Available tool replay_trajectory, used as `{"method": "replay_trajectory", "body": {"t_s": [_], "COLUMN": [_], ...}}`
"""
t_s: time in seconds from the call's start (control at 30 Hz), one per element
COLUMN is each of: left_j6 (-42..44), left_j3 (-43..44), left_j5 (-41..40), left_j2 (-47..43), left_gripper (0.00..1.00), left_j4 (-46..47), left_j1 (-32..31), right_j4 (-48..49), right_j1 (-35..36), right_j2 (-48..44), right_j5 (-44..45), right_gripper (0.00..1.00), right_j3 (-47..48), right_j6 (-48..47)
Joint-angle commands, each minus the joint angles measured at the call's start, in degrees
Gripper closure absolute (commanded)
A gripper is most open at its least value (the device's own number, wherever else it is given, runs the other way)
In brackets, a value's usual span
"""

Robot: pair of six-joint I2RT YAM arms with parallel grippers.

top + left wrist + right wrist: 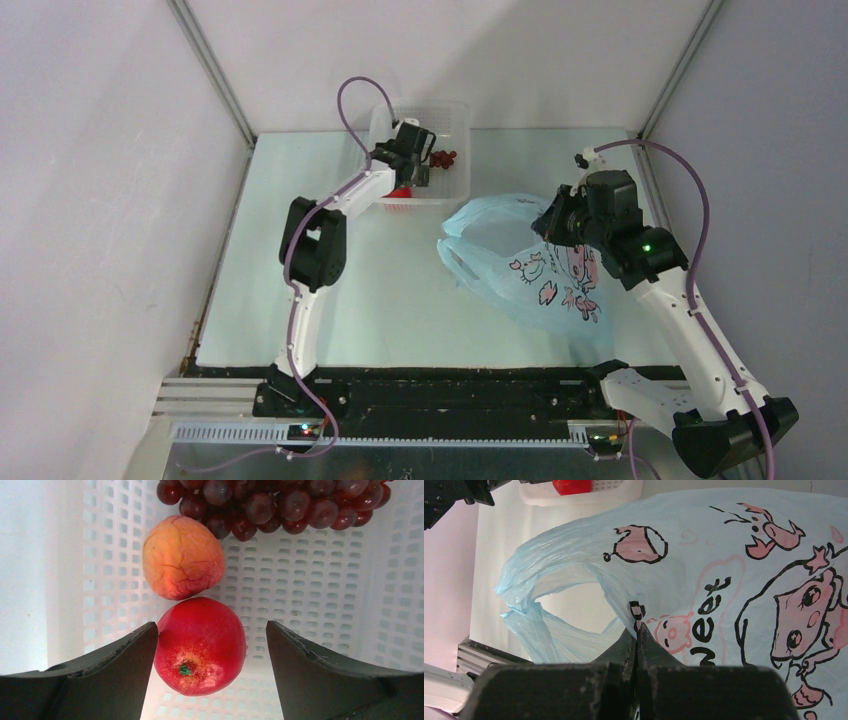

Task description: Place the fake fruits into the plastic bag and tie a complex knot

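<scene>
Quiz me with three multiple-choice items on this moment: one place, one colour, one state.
1. Where does the red fruit that the left claw straddles lie?
A) in the white basket
B) in the plastic bag
C) on the bare table

2. What colour is the round fruit next to it?
A) green
B) orange-peach
C) purple

3. The right claw is:
A) open
B) shut on the plastic bag
C) shut on nothing

1 A: perforated white walls surround it.
2 B: its skin shows orange-peach.
3 B: blue plastic is pinched between its closed fingers.
</scene>
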Motion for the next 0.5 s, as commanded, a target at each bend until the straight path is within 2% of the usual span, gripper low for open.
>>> {"method": "replay_trajectory", "body": {"t_s": [0.0,0.47], "left_j6": [-3.88,-4.08], "left_j3": [0.95,3.08], "left_j5": [-2.79,0.64], "left_j2": [-0.29,2.87], "left_gripper": [0.14,0.13], "left_j4": [-1.15,-3.47], "left_j1": [0.23,-0.02], "right_j4": [1.68,2.01], "right_j1": [0.37,0.75], "right_j2": [-1.25,-1.19], "right_j5": [-0.01,0.07], "right_gripper": [1.00,1.00], "right_j3": [0.19,0.18], "right_j6": [0.36,0.63]}}
